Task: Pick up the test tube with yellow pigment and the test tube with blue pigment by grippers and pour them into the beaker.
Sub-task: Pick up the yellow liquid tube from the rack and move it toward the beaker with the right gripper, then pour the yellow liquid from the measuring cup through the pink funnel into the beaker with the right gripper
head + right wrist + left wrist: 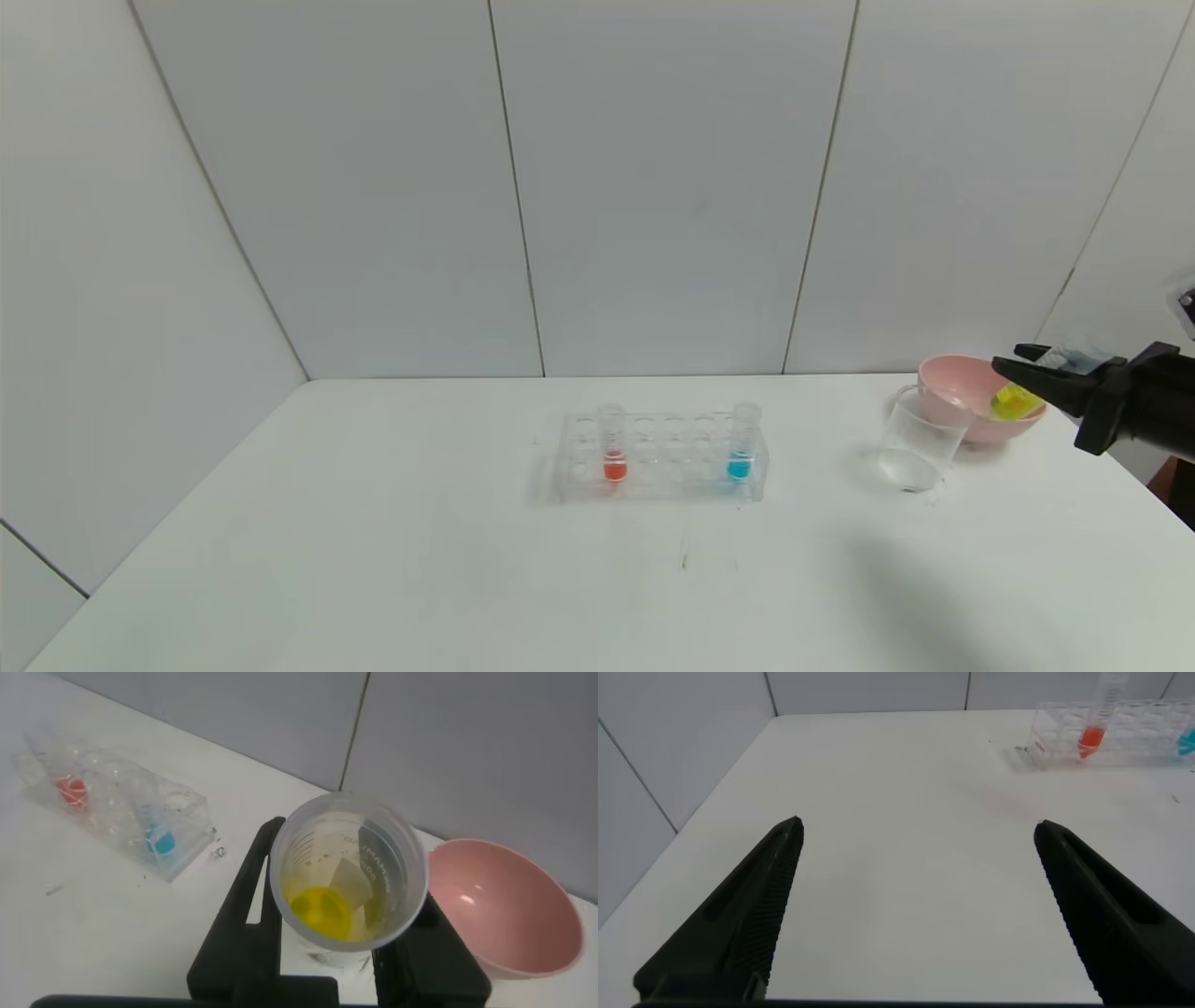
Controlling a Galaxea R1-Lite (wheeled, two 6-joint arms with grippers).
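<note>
My right gripper (1018, 362) is shut on the yellow-pigment test tube (1016, 403), holding it tilted in the air in front of the pink bowl, right of and above the beaker (920, 446). In the right wrist view I look into the tube's open mouth (348, 882); yellow liquid lies at its bottom, and black fingers (245, 905) flank it. The blue-pigment tube (741, 448) stands at the right end of the clear rack (663, 481). My left gripper (918, 826) is open and empty over the table's left part, outside the head view.
An orange-red tube (612, 448) stands in the rack's left part and shows in the left wrist view (1092, 735). A pink bowl (952, 387) sits behind the beaker near the table's right rear corner. White wall panels close off the back and the left.
</note>
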